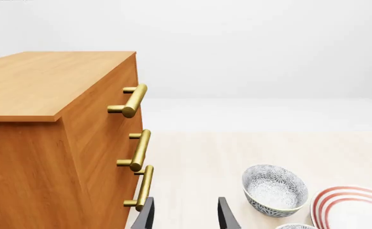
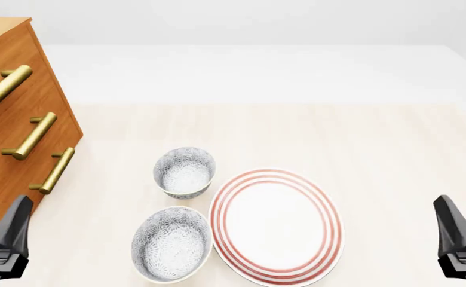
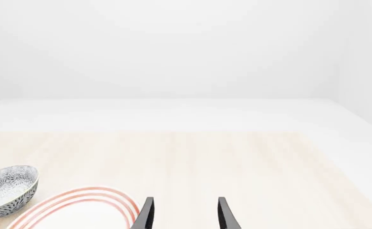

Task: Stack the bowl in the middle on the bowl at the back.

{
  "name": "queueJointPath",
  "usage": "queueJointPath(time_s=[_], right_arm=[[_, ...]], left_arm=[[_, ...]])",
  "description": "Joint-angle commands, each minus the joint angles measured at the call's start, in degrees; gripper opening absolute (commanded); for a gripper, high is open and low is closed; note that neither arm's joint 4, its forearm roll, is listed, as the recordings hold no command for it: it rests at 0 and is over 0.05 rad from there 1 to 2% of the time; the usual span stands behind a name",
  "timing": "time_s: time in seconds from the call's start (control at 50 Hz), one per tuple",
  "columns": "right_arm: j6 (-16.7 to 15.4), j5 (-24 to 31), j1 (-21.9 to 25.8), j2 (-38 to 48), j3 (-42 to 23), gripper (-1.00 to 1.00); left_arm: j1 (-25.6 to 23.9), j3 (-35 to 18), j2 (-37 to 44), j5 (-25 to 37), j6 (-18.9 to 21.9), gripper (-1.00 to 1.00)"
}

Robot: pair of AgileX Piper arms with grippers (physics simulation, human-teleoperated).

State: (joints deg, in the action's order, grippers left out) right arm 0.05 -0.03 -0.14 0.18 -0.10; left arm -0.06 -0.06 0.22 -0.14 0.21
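The bowl in the middle (image 2: 171, 243) sits on the table (image 2: 376, 137) touching the red-ringed plate (image 2: 275, 225); the bowl at the back (image 2: 185, 172) stands just behind it; the left hand (image 2: 6, 245) and right hand (image 2: 460, 245) both hang open, empty, well apart from them; best the left hand pinches the near bowl's free rim, away from the plate.

Wooden drawer cabinet (image 2: 14, 119) at nine o'clock, bearing three brass bar handles (image 2: 32, 136) stacked down its front. Large white plate (image 2: 275, 225) with concentric red rim rings at about five o'clock of centre, lying flat on the pale wood-grain table (image 2: 376, 149).
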Motion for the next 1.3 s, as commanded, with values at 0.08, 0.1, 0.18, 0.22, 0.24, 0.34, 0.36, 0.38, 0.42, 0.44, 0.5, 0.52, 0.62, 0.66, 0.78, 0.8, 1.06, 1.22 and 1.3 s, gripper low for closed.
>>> queueJointPath(time_s=[0.08, 0.1, 0.18, 0.22, 0.24, 0.34, 0.36, 0.38, 0.42, 0.44, 0.5, 0.52, 0.62, 0.66, 0.78, 0.8, 1.06, 1.22, 1.3], right_arm=[[0.2, 0.2, -0.4, 0.0, -0.2, 1.00], [0.3, 0.2, -0.5, 0.0, -0.2, 1.00], [0.7, 0.0, -0.6, -0.1, -0.2, 1.00], [0.7, -0.1, -0.6, -0.1, -0.2, 1.00], [0.8, -0.1, -0.6, 0.0, -0.2, 1.00], [0.8, -0.3, -0.7, 0.0, -0.2, 1.00], [0.7, -0.3, -0.8, 0.1, -0.1, 1.00], [0.7, -0.4, -1.0, 0.2, -0.1, 1.00], [0.9, -0.5, -1.2, 0.4, -0.1, 1.00], [0.9, -0.5, -1.2, 0.4, -0.1, 1.00], [1.1, -0.5, -1.3, 0.3, -0.1, 1.00], [1.1, -0.4, -1.3, 0.3, -0.1, 1.00], [1.4, -0.4, -1.5, 0.1, -0.1, 1.00], [1.5, -0.3, -1.5, 0.0, -0.1, 1.00], [1.8, -0.3, -1.6, -0.1, -0.1, 1.00], [1.8, -0.3, -1.6, -0.1, -0.1, 1.00], [2.2, -0.4, -1.4, -0.1, -0.2, 1.00], [2.3, -0.4, -1.4, -0.1, -0.2, 1.00], [2.4, -0.5, -1.5, -0.1, -0.2, 1.00]], left_arm=[[-0.1, -0.1, 0.6, -0.5, 0.5, 1.00], [-0.1, -0.1, 0.5, -0.5, 0.6, 1.00], [-0.3, -0.1, 0.2, -0.5, 1.0, 1.00], [-0.2, -0.1, 0.3, -0.5, 1.0, 1.00], [-0.2, -0.1, 0.3, -0.5, 1.0, 1.00], [0.2, -0.3, 0.7, -0.8, 1.2, 1.00], [0.4, -1.0, 0.1, 0.0, 1.2, 1.00], [0.3, -1.2, 0.2, 0.3, 1.0, 1.00], [-0.7, -2.1, 0.1, 0.2, 2.2, 1.00], [-0.7, -2.2, 0.1, 0.2, 2.2, 1.00], [0.3, -5.8, 0.2, 3.6, -1.0, 1.00], [0.2, -7.0, 0.3, 4.7, -1.8, 1.00], [-2.3, -14.3, 0.2, 10.6, -1.2, 1.00], [-3.9, -16.7, 1.8, 12.1, -0.5, 1.00], [-9.7, -22.3, 5.2, 18.3, 2.7, 1.00], [-11.0, -23.2, 5.4, 19.6, 2.0, 1.00], [-18.0, -32.7, 25.4, 29.3, -5.9, 1.00], [-20.8, -38.3, 31.4, 35.1, -10.1, 1.00], [-23.4, -39.0, 33.7, 37.8, -11.8, 1.00]])
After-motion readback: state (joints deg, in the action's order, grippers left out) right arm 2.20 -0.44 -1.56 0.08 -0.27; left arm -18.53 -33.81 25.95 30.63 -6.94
